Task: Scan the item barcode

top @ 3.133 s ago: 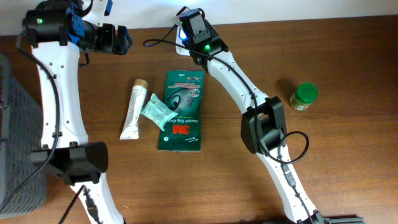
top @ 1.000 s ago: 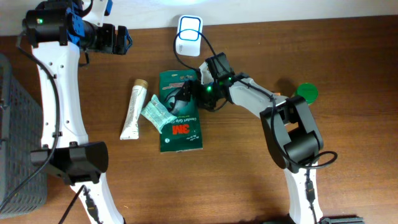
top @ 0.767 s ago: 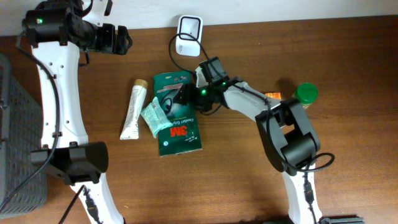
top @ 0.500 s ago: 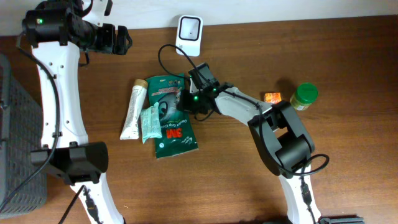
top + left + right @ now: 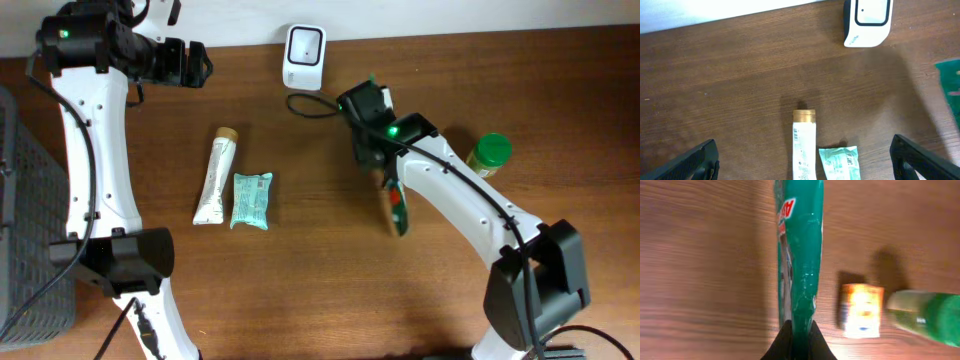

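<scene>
Your right gripper [image 5: 799, 341] pinches the flat green plastic package [image 5: 397, 208] edge-on, right of centre (left gripper [image 5: 198, 66] wide, upper left); that thin grip may let it twist, hiding the barcode from the white box-shaped scanner [image 5: 305, 45].

I see the scanner [image 5: 304, 57] at the table's [image 5: 300, 290] far edge. Nearer me and to its left lies the tube [image 5: 214, 176], with the small packet [image 5: 251, 200] just beside it on the right. The package [image 5: 396, 205] hangs edge-on from my right pincer [image 5: 799, 339], well right of the packet. A small box [image 5: 862, 310] sits between the package and the jar [image 5: 489, 154].
</scene>
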You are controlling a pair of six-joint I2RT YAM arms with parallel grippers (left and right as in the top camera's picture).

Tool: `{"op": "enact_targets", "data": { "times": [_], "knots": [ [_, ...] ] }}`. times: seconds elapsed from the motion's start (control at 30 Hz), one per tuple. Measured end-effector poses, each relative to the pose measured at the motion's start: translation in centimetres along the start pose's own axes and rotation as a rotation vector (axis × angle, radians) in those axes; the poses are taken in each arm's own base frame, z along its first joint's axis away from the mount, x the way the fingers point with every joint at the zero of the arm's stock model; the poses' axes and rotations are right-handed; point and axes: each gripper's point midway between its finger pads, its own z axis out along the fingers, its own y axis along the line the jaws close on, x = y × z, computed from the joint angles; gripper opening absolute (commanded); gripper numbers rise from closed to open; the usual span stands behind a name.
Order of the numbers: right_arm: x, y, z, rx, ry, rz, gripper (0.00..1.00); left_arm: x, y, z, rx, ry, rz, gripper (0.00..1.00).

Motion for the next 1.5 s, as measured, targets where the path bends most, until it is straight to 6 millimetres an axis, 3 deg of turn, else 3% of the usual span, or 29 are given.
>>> {"op": "enact_targets", "data": {
  "times": [0.03,0.07,0.1,0.17,0.2,0.3,0.33,0.4,0.43,0.47,0.57,0.63,0.67,0.77,0.9,0.93,0.97,1.0,1.03,1.1,1.13,1.23,1.33,1.4,1.5],
  "knots": [
    [0.1,-0.1,0.4,0.046,0.000,-0.036,0.04,0.0,0.0,0.0,0.000,0.000,0.000,0.99],
    [0.7,1.2,1.2,0.074,0.011,-0.092,0.05,0.0,0.0,0.0,0.000,0.000,0.000,0.99],
    [1.4,2.8,1.9,0.071,0.028,-0.142,0.15,0.0,0.0,0.0,0.000,0.000,0.000,0.99],
    [3.1,7.4,3.0,0.027,0.049,-0.246,0.50,0.0,0.0,0.0,0.000,0.000,0.000,0.99],
    [4.1,10.1,3.0,-0.021,0.054,-0.285,0.54,0.0,0.0,0.0,0.000,0.000,0.000,0.99],
    [4.9,13.2,2.0,-0.106,0.054,-0.314,0.57,0.0,0.0,0.0,0.000,0.000,0.000,0.99],
    [4.7,13.1,1.8,-0.139,0.073,-0.290,0.61,0.0,0.0,0.0,0.000,0.000,0.000,0.99],
    [2.9,11.2,1.6,-0.225,0.124,-0.191,0.71,0.0,0.0,0.0,0.000,0.000,0.000,0.99],
    [1.8,9.3,1.8,-0.272,0.151,-0.124,0.72,0.0,0.0,0.0,0.000,0.000,0.000,0.99],
    [1.0,6.0,2.5,-0.337,0.192,-0.031,0.73,0.0,0.0,0.0,0.000,0.000,0.000,0.99],
    [3.0,0.9,3.8,-0.492,0.335,0.058,0.73,0.0,0.0,0.0,0.000,0.000,0.000,0.99],
    [4.5,-1.1,5.0,-0.581,0.403,0.084,0.73,0.0,0.0,0.0,0.000,0.000,0.000,0.99],
    [5.7,-1.6,6.2,-0.635,0.445,0.083,0.73,0.0,0.0,0.0,0.000,0.000,0.000,0.99],
    [7.3,-0.8,7.0,-0.706,0.490,0.023,0.73,-0.1,-0.2,0.0,0.014,-0.004,0.000,0.99],
    [8.1,-0.2,7.5,-0.737,0.499,-0.002,0.72,-0.7,-3.6,-0.3,0.203,-0.037,-0.016,1.00],
    [8.8,0.1,7.6,-0.745,0.516,0.000,0.72,-1.0,-4.5,-0.5,0.251,-0.052,-0.011,0.56],
    [8.9,0.4,7.7,-0.760,0.515,0.003,0.72,-1.3,-5.2,-0.7,0.287,-0.065,-0.007,0.39],
    [9.2,0.8,7.7,-0.776,0.516,0.007,0.69,-1.6,-6.0,-0.8,0.324,-0.075,-0.010,0.15],
    [9.4,1.1,7.9,-0.782,0.516,0.015,0.67,-1.7,-6.6,-0.7,0.340,-0.073,-0.020,0.00],
    [9.4,1.6,8.4,-0.782,0.515,0.066,0.61,-0.7,-8.3,0.9,0.343,-0.005,-0.088,0.00],
    [9.0,1.7,8.6,-0.778,0.510,0.102,0.60,0.3,-9.7,2.7,0.339,0.055,-0.134,0.00],
    [8.4,1.9,9.0,-0.761,0.517,0.210,0.60,4.3,-13.8,10.7,0.335,0.227,-0.227,0.00],
    [8.4,1.9,9.0,-0.754,0.525,0.239,0.59,8.4,-16.9,15.8,0.332,0.340,-0.245,0.00],
    [8.3,1.9,9.0,-0.750,0.531,0.255,0.58,10.4,-19.1,17.3,0.341,0.390,-0.224,0.00],
    [8.6,2.0,9.0,-0.743,0.550,0.282,0.54,11.8,-21.3,19.3,0.354,0.407,-0.202,0.00]
  ]
}}
